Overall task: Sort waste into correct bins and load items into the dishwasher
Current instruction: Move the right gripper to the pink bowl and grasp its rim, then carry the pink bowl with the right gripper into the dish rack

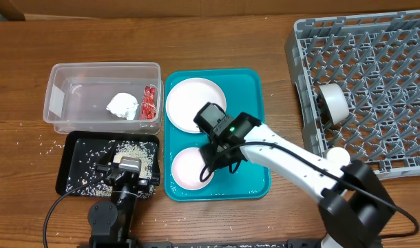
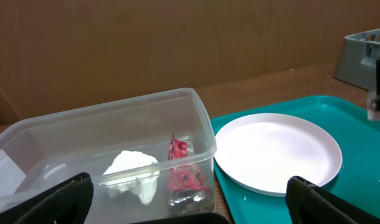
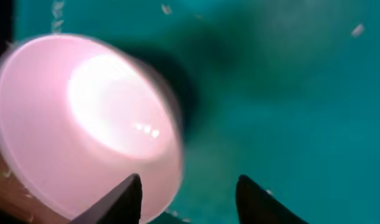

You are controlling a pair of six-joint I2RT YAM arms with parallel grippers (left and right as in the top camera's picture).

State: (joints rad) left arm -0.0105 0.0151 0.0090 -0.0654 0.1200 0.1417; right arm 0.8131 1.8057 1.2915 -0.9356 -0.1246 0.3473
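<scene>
Left claw fully spread, over black rectangular tray holding loose white rice grains. Right claw half spread, straddling rim of near round white plate. Two plates on teal tray, second being far round white plate. Clear plastic tub, far left: one crumpled white napkin wad, one red crinkled wrapper. Grey lattice dish rack, right: one white bowl

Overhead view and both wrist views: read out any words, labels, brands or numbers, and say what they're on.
No readable text in any view.
Pale label patch on the clear tub: no legible writing.
Red wrapper in the tub: any print is too small to read.
</scene>
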